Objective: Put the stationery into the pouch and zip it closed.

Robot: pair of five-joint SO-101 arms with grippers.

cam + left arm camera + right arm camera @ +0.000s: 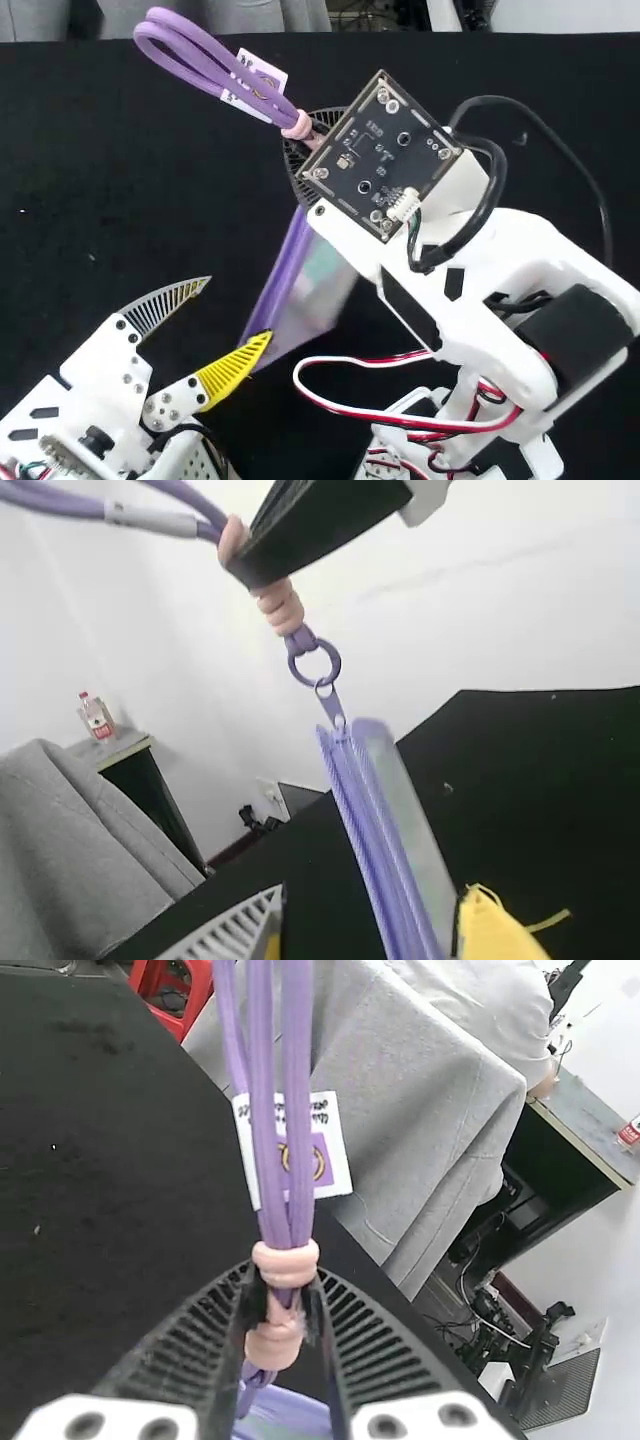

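High over the black counter: right end effector, clamped shut on the purple cord of the pouch, its black ribbed fingers pinching right at a pink bead. Above the grip, cord doubled into a long loop, with a white paper tag fixed on it. Below the grip, a second pink knob, then a purple ring and the zipper pull at the pouch's top corner.

Pouch off the counter, hanging tilted from that cord, zipper edge slanting down toward the left arm. Translucent sides, something pale inside, too blurred to name. Zipper closed or not along its length: cannot tell.

Lower down, left end effector, partly open and grasping nothing: grey ribbed finger on one side, yellow finger on the other. Pouch's lower corner just beside the yellow fingertip; touching or apart, cannot tell. Seen from the left wrist, pouch edge passing down between the two fingers, nearer the yellow one.
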